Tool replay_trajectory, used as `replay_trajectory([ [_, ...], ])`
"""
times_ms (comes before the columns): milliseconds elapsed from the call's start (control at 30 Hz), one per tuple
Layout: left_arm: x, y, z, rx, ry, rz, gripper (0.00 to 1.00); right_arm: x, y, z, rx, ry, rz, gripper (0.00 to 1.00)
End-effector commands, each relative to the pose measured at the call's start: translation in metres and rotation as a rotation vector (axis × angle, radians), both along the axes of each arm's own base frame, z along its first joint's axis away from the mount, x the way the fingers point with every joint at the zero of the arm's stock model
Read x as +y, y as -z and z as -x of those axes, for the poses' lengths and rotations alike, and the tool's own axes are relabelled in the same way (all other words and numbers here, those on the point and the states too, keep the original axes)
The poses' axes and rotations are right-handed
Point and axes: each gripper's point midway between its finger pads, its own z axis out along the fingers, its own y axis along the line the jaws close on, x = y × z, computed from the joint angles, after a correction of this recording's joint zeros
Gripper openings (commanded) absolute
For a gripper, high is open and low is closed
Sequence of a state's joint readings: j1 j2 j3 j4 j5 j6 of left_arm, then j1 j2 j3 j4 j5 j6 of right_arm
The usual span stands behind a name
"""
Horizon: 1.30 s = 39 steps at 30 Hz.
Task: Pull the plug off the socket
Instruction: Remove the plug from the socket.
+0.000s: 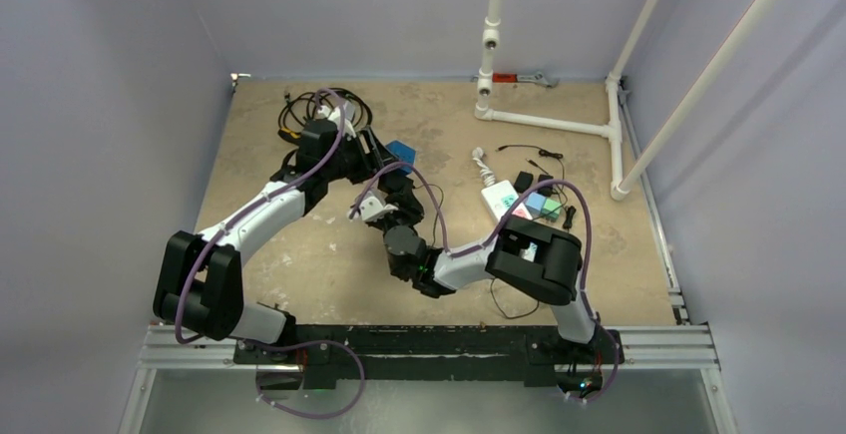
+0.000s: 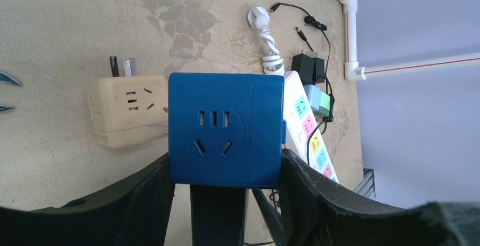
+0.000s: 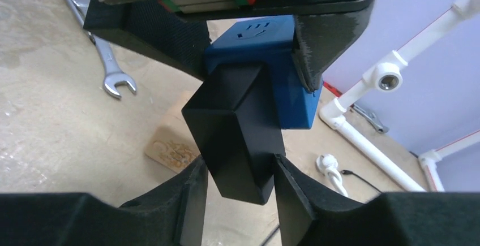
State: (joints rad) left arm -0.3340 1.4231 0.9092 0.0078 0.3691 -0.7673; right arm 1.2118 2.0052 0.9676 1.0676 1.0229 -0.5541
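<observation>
While my left claw (image 2: 226, 169) pinches the rigid blue plastic cube socket (image 2: 225, 127), my right claw (image 3: 239, 181) grips the smooth black rectangular plug (image 3: 238, 127) seated in it; light, hard, probably tight-fitting, best held by its flat sides.

No words, numbers or brands can be read. A small beige plastic cube socket on the table (image 3: 51, 127), lower left in the right wrist view, bears engraved marks too blurred to decipher.

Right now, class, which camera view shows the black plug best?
Right wrist: the black plug sits large, seated in the blue socket cube. Left wrist shows only one end; top external shows nothing clear.
</observation>
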Motion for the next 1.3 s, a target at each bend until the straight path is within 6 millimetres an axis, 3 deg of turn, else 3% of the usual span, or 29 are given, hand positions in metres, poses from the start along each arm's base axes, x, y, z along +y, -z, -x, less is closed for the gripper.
replay_trajectory([
  [0, -0.011, -0.048, -0.007, -0.134, 0.044, 0.087, 0.00, -0.002, -0.024, -0.009, -0.055, 0.052, -0.068, 0.39],
  [133, -0.012, -0.051, -0.006, -0.147, 0.056, 0.087, 0.00, -0.010, -0.032, -0.009, -0.086, 0.079, -0.079, 0.05],
  [200, -0.012, -0.053, -0.007, -0.159, 0.059, 0.083, 0.04, -0.015, -0.039, -0.007, -0.090, 0.080, -0.103, 0.00],
  [267, -0.012, -0.054, -0.007, -0.168, 0.065, 0.079, 0.19, -0.020, -0.047, -0.004, -0.089, 0.072, -0.136, 0.00],
  [400, -0.012, -0.061, -0.007, -0.202, 0.080, 0.069, 0.67, -0.027, -0.066, 0.004, -0.064, 0.016, -0.212, 0.00],
  [467, -0.011, -0.069, -0.006, -0.234, 0.089, 0.059, 0.82, -0.029, -0.070, 0.007, -0.027, -0.024, -0.266, 0.00],
  [533, -0.009, -0.080, -0.005, -0.283, 0.102, 0.044, 0.91, -0.032, -0.071, 0.004, 0.020, -0.055, -0.310, 0.00],
  [667, -0.003, -0.101, -0.001, -0.381, 0.113, 0.020, 0.95, -0.045, -0.068, -0.002, 0.109, -0.115, -0.403, 0.00],
  [900, 0.012, -0.116, -0.005, -0.441, 0.069, 0.021, 0.99, -0.054, -0.084, 0.008, 0.191, -0.244, -0.547, 0.00],
  [1000, 0.008, -0.118, -0.002, -0.457, 0.106, 0.034, 0.99, -0.059, -0.090, 0.014, 0.219, -0.304, -0.602, 0.00],
  [1267, -0.010, -0.131, 0.021, -0.550, 0.302, 0.042, 0.99, -0.083, -0.132, 0.032, 0.248, -0.546, -0.764, 0.00],
])
